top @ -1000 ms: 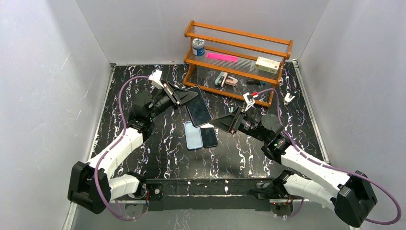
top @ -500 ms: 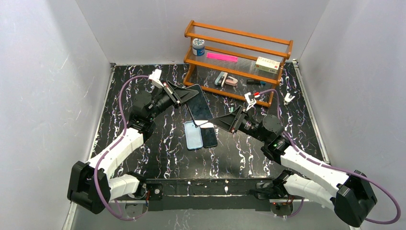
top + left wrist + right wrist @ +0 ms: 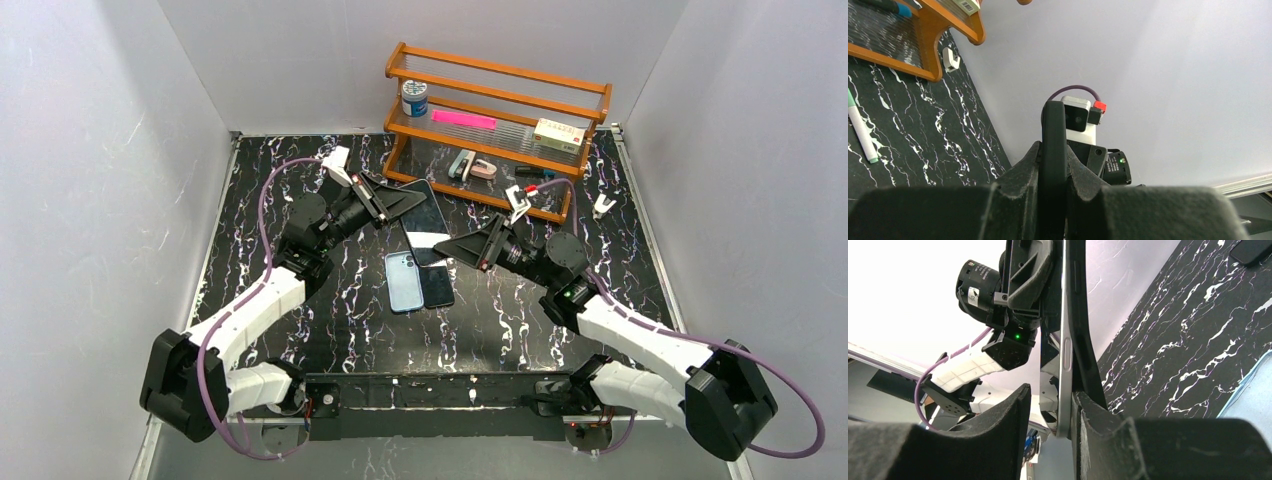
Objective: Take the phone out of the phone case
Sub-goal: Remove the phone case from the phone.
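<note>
My left gripper point(image 3: 393, 205) is shut on a phone in a black case point(image 3: 425, 212) and holds it screen-up above the table. In the left wrist view the case's black edge point(image 3: 1053, 145) is clamped between my fingers point(image 3: 1018, 175). My right gripper point(image 3: 452, 247) is open at the phone's near end. In the right wrist view the phone's silver edge point(image 3: 1064, 365) stands between the open jaws, against the right finger point(image 3: 1098, 425). The black case point(image 3: 1080, 335) bows away from the silver edge there. The left finger point(image 3: 998, 425) is apart from the phone.
A blue phone point(image 3: 403, 282) and a black phone point(image 3: 436, 287) lie flat on the marbled table below the held phone. A wooden rack point(image 3: 497, 120) with a jar point(image 3: 414, 98), a pink item and a box stands at the back. A marker point(image 3: 860, 131) lies on the table.
</note>
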